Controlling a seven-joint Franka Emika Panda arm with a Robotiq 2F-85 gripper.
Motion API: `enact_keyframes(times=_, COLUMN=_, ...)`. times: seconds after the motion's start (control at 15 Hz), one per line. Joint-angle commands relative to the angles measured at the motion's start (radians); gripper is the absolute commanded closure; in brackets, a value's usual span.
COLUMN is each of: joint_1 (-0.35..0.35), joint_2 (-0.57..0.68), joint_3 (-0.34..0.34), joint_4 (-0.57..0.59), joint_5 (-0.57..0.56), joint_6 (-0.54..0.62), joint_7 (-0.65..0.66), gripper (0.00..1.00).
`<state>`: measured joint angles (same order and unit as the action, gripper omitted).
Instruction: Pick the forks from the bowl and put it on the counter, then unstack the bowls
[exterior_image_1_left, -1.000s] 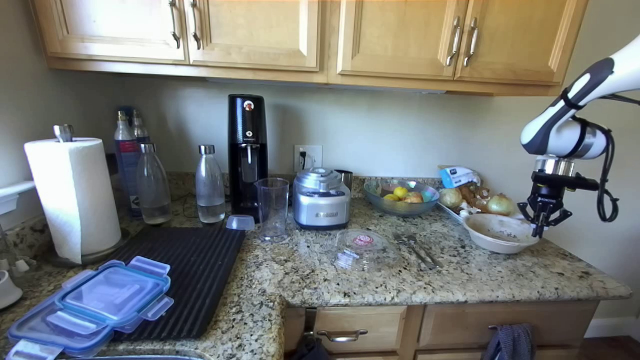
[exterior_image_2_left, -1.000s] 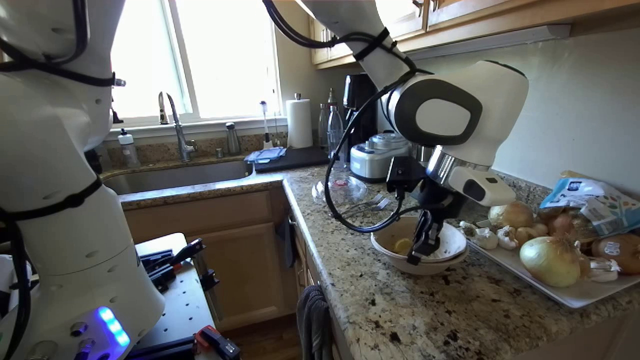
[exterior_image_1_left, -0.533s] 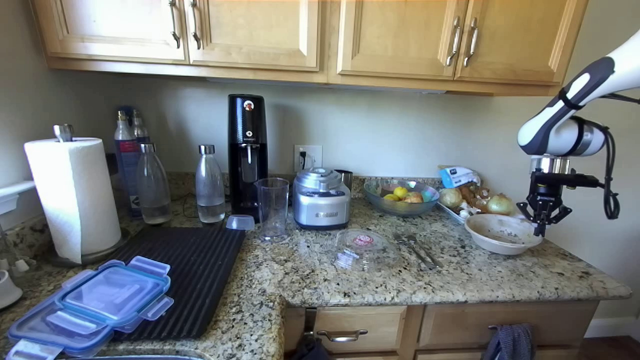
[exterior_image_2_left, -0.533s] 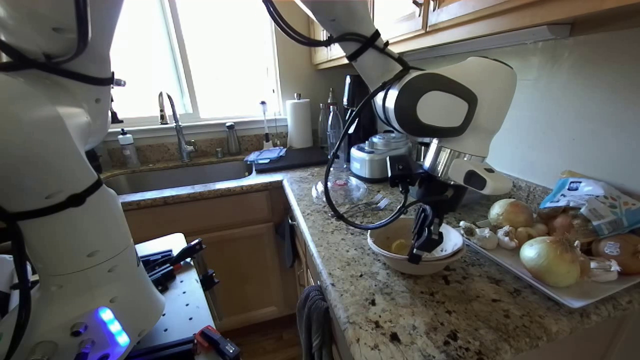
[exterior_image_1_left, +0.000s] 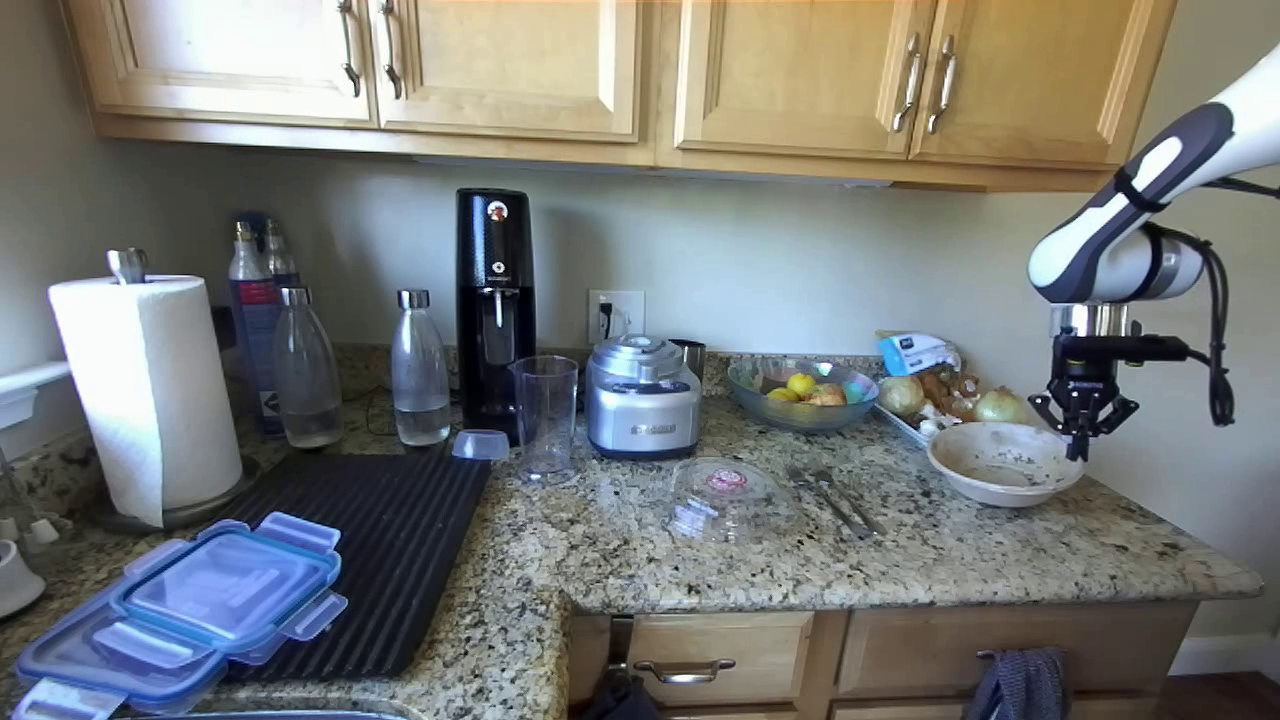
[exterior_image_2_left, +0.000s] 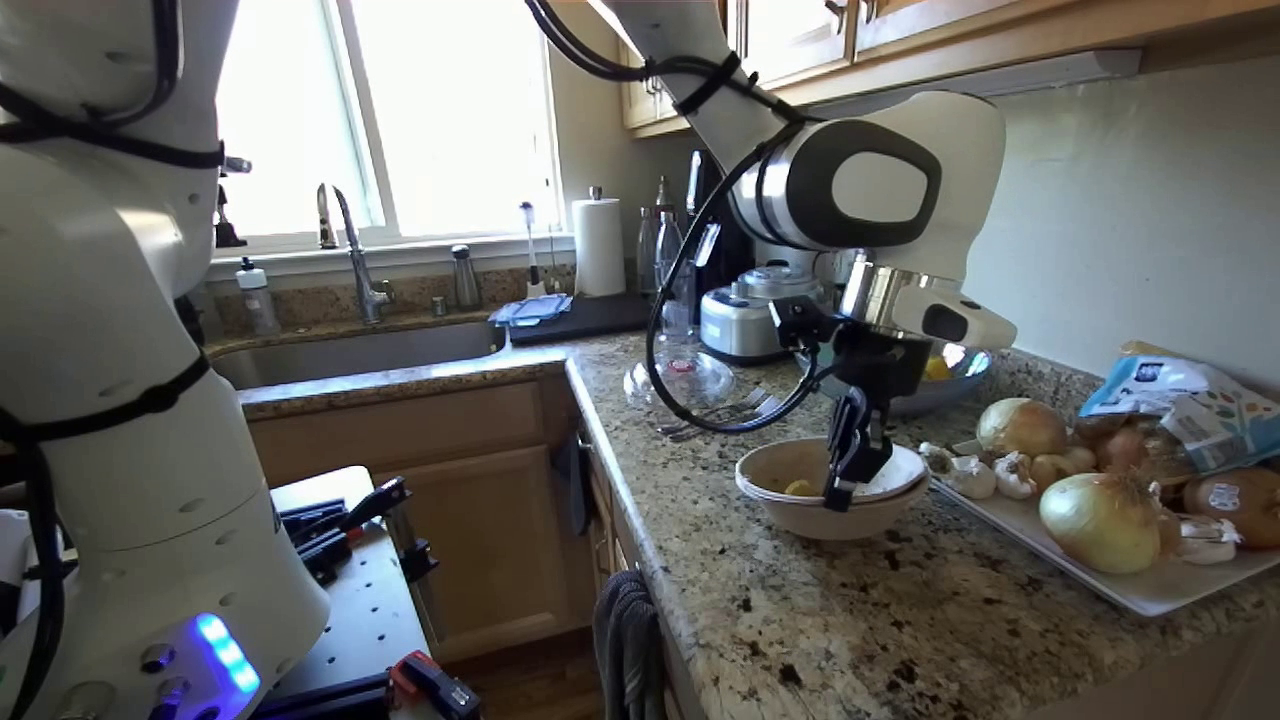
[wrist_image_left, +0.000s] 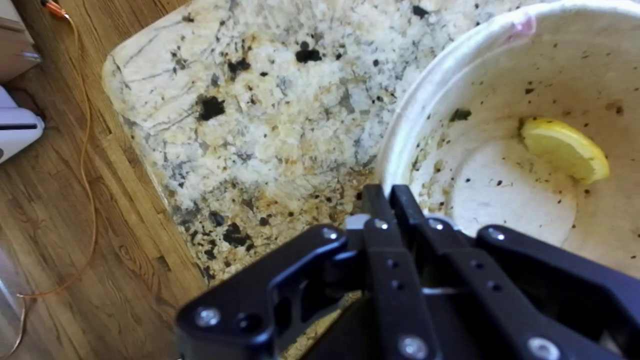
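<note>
Two stacked off-white bowls show in an exterior view, the upper bowl (exterior_image_2_left: 768, 462) nested in the lower bowl (exterior_image_2_left: 850, 524). My gripper (wrist_image_left: 386, 191) is shut on the bowl's rim (wrist_image_left: 406, 125), one finger outside the wall and one inside. Whether the lower rim is pinched too, I cannot tell. Pointing down, the gripper (exterior_image_1_left: 1077, 452) meets the stack (exterior_image_1_left: 1000, 490) at its right side in an exterior view. A lemon wedge (wrist_image_left: 565, 149) and dark crumbs lie inside the upper bowl. The forks (exterior_image_1_left: 843, 517) rest on the counter (exterior_image_1_left: 690, 575), away from the bowls.
A white tray (exterior_image_2_left: 1150, 592) of onions and garlic borders the bowls. Behind stand the glass fruit bowl (exterior_image_1_left: 805, 410) and a food processor (exterior_image_1_left: 645, 410). A clear plastic lid (exterior_image_1_left: 730, 500) lies beside the forks. The counter's rounded corner (wrist_image_left: 120, 75) drops to a wooden floor.
My gripper has risen a little and shifted slightly, staying on the rim. The bowls have shifted with it and look slightly higher; the upper bowl's tilt differs a little. The forks have not moved.
</note>
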<state>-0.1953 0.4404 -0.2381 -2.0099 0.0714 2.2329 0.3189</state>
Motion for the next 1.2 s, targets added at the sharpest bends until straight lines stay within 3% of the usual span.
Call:
enact_keyframes(times=0.0, joint_1=0.048, joint_2=-0.036, joint_3=-0.038, joint_4=-0.034, joint_5=-0.076, joint_6=0.015, joint_7=0.106, gripper=0.93)
enact_keyframes(times=0.4, joint_1=0.091, joint_2=0.018, joint_3=-0.061, joint_4=-0.010, joint_5=-0.161, joint_6=-0.018, joint_7=0.264, gripper=0.93)
enact_keyframes(times=1.13, joint_1=0.124, joint_2=0.069, joint_3=-0.054, joint_4=-0.003, joint_5=-0.231, joint_6=-0.060, joint_7=0.328, gripper=0.93)
